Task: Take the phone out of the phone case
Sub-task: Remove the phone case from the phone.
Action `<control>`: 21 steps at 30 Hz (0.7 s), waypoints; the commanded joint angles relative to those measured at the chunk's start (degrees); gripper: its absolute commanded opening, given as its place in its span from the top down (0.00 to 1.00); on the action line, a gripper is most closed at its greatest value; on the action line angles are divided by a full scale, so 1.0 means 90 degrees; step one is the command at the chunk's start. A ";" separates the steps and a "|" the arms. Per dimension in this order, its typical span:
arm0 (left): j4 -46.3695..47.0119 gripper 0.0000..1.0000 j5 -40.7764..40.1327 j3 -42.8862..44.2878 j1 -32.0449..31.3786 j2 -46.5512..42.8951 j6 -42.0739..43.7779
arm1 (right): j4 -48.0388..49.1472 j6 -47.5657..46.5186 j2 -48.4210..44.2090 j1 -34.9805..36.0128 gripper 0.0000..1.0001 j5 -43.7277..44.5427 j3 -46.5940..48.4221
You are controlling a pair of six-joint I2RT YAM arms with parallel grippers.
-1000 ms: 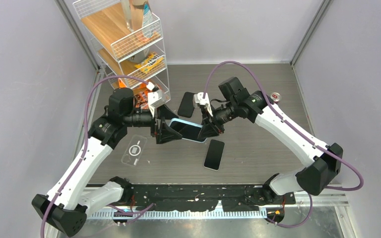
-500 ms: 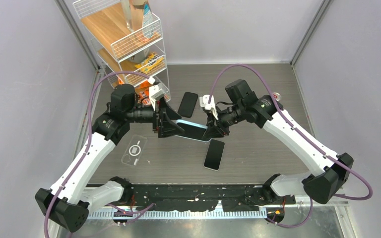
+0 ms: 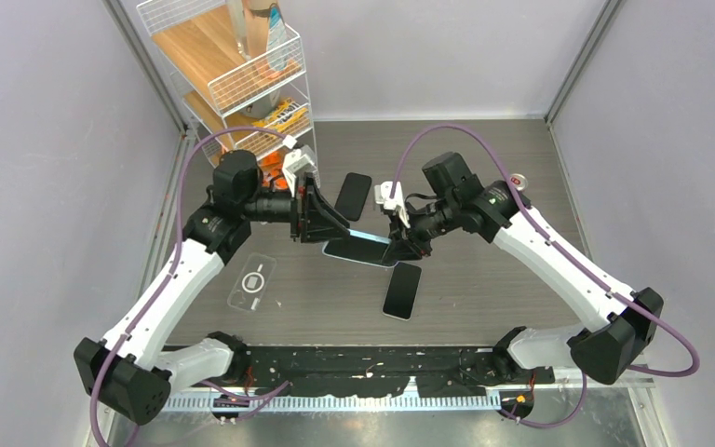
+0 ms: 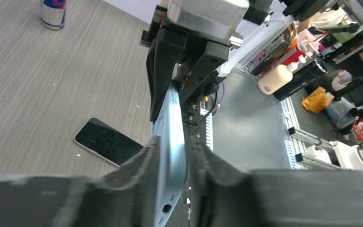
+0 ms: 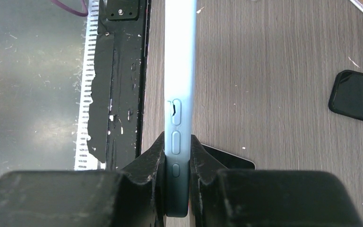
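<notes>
A phone (image 3: pixel 365 250) with its dark screen up sits in a light blue phone case (image 3: pixel 353 234), held tilted above the table between both arms. At its left end my left gripper (image 3: pixel 335 237) is closing on the case. In the left wrist view both fingers close in on the case's thin edge (image 4: pixel 172 142), port end nearest the camera. The right gripper (image 3: pixel 397 248) is shut on the right end. In the right wrist view its fingers (image 5: pixel 155 153) pinch the case's button side (image 5: pixel 178 94).
A bare black phone (image 3: pixel 402 291) lies on the table just below the held one, and a second dark phone (image 3: pixel 352 196) lies behind it. A clear case (image 3: pixel 253 281) rests front left. A wire shelf rack (image 3: pixel 242 84) stands back left, a can (image 3: pixel 519 180) back right.
The left gripper's jaws went from wide open around the case's left end to nearly closed on it. The left arm shifted slightly toward the back; the right grip is unchanged.
</notes>
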 commanded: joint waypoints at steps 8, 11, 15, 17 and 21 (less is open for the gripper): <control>0.1332 1.00 0.0515 -0.0172 0.0026 0.0302 -0.1108 | 0.0603 0.0002 -0.0475 0.0028 0.94 0.0105 -0.0054; 0.1973 1.00 0.0533 -0.0406 0.0025 0.0400 -0.1643 | 0.0622 0.0023 -0.0493 0.0030 0.95 0.0138 0.0001; 0.2746 1.00 0.0530 -0.0647 0.0026 0.0618 -0.2498 | 0.0620 0.0010 -0.0529 0.0031 0.95 0.0170 0.0115; 0.3120 1.00 0.0529 -0.0738 0.0023 0.0744 -0.2883 | 0.0608 -0.0012 -0.0554 0.0031 0.94 0.0228 0.0157; 0.3641 1.00 0.0448 -0.0868 0.0021 0.1005 -0.3460 | 0.0586 -0.0092 -0.0633 0.0047 0.94 0.0411 0.0216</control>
